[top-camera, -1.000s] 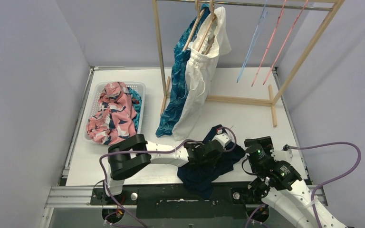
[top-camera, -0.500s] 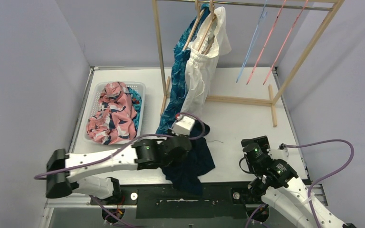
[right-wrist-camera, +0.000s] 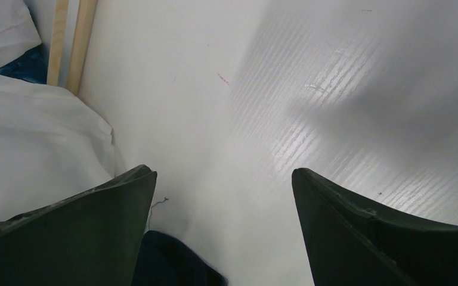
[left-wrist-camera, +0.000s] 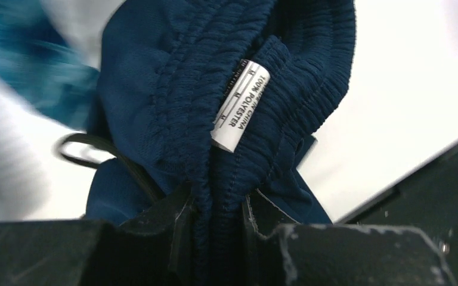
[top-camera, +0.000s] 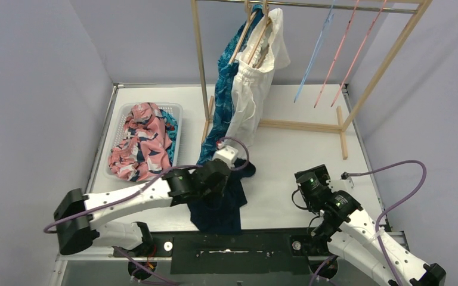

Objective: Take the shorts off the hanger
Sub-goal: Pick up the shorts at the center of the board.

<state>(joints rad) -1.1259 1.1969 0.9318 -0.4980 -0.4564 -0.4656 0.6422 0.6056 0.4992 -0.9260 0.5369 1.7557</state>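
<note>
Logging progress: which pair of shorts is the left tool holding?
The plain navy shorts, pinched at the waistband by the left tool; the white shorts and blue leaf-pattern shorts hang on hangers.

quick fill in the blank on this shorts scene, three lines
1. The left gripper is shut on the navy shorts; the right gripper is ____.
2. The pink floral shorts lie in the ____.
3. White shorts and blue patterned shorts hang from hangers on the wooden ____.
Missing: open; basket; rack.
</note>
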